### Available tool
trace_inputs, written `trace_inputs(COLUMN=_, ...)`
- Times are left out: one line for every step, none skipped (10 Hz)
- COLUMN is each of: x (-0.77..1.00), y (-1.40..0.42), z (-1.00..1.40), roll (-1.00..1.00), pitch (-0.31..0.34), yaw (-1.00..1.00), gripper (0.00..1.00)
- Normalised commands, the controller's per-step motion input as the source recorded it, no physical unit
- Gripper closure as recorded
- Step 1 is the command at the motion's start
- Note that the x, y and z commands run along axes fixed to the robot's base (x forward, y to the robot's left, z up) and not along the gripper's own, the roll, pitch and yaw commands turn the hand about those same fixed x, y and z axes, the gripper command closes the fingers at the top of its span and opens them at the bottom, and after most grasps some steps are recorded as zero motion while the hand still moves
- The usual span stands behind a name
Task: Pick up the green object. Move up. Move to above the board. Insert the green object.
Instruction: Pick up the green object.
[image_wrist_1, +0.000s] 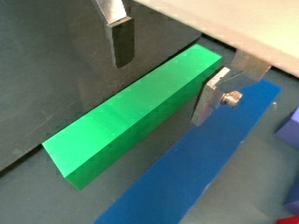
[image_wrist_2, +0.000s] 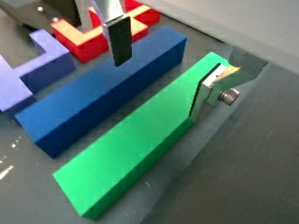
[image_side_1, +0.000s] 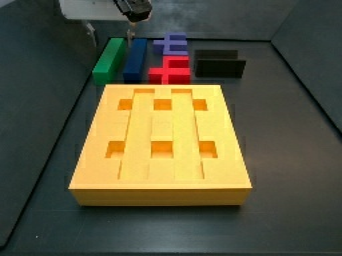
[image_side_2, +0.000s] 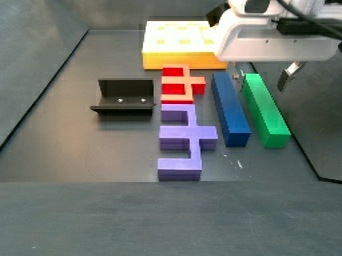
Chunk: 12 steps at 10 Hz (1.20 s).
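The green object (image_side_2: 269, 110) is a long green bar lying flat on the dark floor beside a similar blue bar (image_side_2: 233, 108). It also shows in both wrist views (image_wrist_1: 135, 118) (image_wrist_2: 135, 153) and in a side view (image_side_1: 107, 58). My gripper (image_side_2: 263, 80) is open and empty, hovering over the bar's middle. In both wrist views the gripper (image_wrist_1: 162, 87) (image_wrist_2: 163, 74) has one finger on each side of the bar's middle, neither touching the bar. The board (image_side_2: 181, 45) (image_side_1: 160, 192) is a large yellow-orange slab with six square holes.
The blue bar (image_wrist_2: 100, 92) lies parallel and close to the green one. Red (image_side_2: 181, 82) and purple (image_side_2: 181, 140) pieces lie beyond it. The dark fixture (image_side_2: 123, 97) stands farther off. The enclosure wall runs along the green bar's outer side.
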Motion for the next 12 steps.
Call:
trace_inputs(x=-0.11, y=0.00, z=-0.20, roll=0.00, pitch=0.000, yaw=-0.01, gripper=0.00)
trace_inputs(x=-0.12, y=0.00, z=-0.09, roll=0.10, pitch=0.000, yaw=-0.05, gripper=0.00)
trace_inputs(x=-0.10, y=0.01, z=-0.02, roll=0.09, pitch=0.000, yaw=-0.06, gripper=0.00)
trace_inputs(x=-0.10, y=0.00, z=-0.05, roll=0.05, pitch=0.000, yaw=-0.05, gripper=0.00)
trace_inputs(x=-0.13, y=0.07, z=-0.09, roll=0.06, pitch=0.000, yaw=-0.05, gripper=0.00)
trace_inputs(x=-0.16, y=0.12, z=-0.08, roll=0.12, pitch=0.000, yaw=-0.11, gripper=0.00)
trace_inputs(x=-0.13, y=0.14, z=-0.11, roll=0.13, pitch=0.000, yaw=-0.10, gripper=0.00)
trace_inputs(x=-0.09, y=0.12, z=-0.15, roll=0.14, pitch=0.000, yaw=-0.06, gripper=0.00)
trace_inputs(x=0.00, y=0.00, z=-0.12, roll=0.12, pitch=0.000, yaw=0.00, gripper=0.00)
trace_inputs(x=0.00, y=0.00, z=-0.18, roll=0.19, pitch=0.000, yaw=0.00, gripper=0.00)
trace_inputs(x=0.07, y=0.00, z=-0.19, roll=0.19, pitch=0.000, yaw=0.00, gripper=0.00)
trace_inputs(x=0.14, y=0.00, z=-0.17, roll=0.16, pitch=0.000, yaw=0.00, gripper=0.00)
